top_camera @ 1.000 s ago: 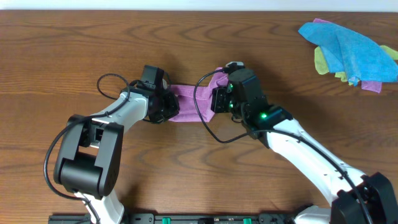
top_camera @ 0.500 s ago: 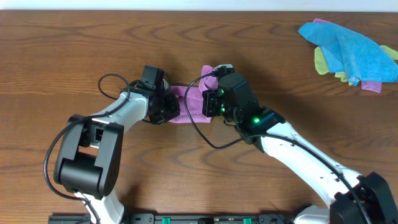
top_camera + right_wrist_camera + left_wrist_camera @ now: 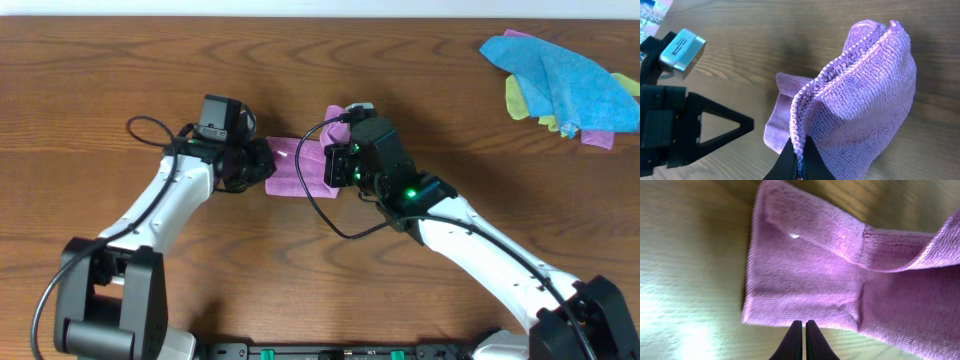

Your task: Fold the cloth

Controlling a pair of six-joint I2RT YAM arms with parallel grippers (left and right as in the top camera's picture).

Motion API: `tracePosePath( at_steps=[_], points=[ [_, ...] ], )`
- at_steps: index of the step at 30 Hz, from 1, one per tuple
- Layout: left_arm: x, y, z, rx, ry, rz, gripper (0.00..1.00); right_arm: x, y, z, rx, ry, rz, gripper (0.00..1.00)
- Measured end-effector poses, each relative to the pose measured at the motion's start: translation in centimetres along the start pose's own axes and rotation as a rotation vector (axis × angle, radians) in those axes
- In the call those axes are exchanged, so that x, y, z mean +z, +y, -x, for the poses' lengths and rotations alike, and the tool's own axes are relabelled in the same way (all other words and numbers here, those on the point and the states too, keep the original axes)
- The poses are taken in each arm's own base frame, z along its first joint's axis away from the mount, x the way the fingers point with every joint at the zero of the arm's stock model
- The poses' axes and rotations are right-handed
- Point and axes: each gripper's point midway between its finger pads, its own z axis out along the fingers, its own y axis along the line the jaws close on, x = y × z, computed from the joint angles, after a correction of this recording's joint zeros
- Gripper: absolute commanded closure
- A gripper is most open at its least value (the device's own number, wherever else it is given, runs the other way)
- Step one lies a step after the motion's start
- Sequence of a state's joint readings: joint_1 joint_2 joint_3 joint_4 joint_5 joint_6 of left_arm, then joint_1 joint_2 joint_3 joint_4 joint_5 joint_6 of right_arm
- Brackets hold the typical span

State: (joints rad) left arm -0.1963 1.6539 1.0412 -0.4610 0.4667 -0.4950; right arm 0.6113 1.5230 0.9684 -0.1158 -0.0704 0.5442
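The lilac cloth [image 3: 295, 168] lies partly folded on the wooden table between my two arms. In the left wrist view the cloth [image 3: 840, 280] lies flat, with a folded layer rising to the right. My left gripper [image 3: 803, 326] is shut and empty, just off the cloth's near edge; overhead it sits at the cloth's left end [image 3: 262, 166]. My right gripper [image 3: 799, 150] is shut on the cloth's stitched edge [image 3: 850, 95] and holds that end lifted above the flat part; overhead it is at the cloth's right end [image 3: 335, 160].
A heap of other cloths, bright blue [image 3: 560, 70] on top with yellow-green [image 3: 516, 98] and purple bits, lies at the far right back of the table. The left arm's cable [image 3: 150, 128] loops to the left.
My left gripper has risen by the cloth's left end. My right gripper moved left with the lifted edge a second ago and now holds still.
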Motion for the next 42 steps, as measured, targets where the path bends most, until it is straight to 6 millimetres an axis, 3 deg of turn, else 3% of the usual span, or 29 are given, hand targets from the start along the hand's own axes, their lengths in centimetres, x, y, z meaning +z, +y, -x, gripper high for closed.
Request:
tracePosePath(
  at_steps=[7, 20, 23, 27, 37, 42],
  points=[
    [-2.5, 2.4, 0.6, -0.054, -0.018, 0.032, 0.94, 0.9, 0.7, -0.3, -0.012, -0.001, 0.017, 0.99],
    [-7.6, 4.8, 1.1, -0.092, -0.086, 0.052, 0.94, 6.0, 4.3, -1.3, -0.053, 0.069, 0.054, 0.99],
    [-8.7, 5.2, 1.5, -0.108, -0.115, 0.05, 0.94, 7.1, 5.1, -2.6, -0.067, 0.102, 0.066, 0.99],
    [-9.3, 5.8, 1.5, -0.13, -0.126, 0.055, 0.94, 8.0, 5.8, -4.5, -0.085, 0.148, 0.077, 0.99],
    [-10.4, 6.2, 2.0, -0.148, -0.158, 0.046, 0.94, 8.5, 6.5, -5.9, -0.1, 0.175, 0.085, 0.99],
    [-10.7, 6.1, 1.9, -0.15, -0.161, 0.044, 0.94, 9.7, 6.3, -8.0, -0.114, 0.222, 0.073, 0.99]
  ],
)
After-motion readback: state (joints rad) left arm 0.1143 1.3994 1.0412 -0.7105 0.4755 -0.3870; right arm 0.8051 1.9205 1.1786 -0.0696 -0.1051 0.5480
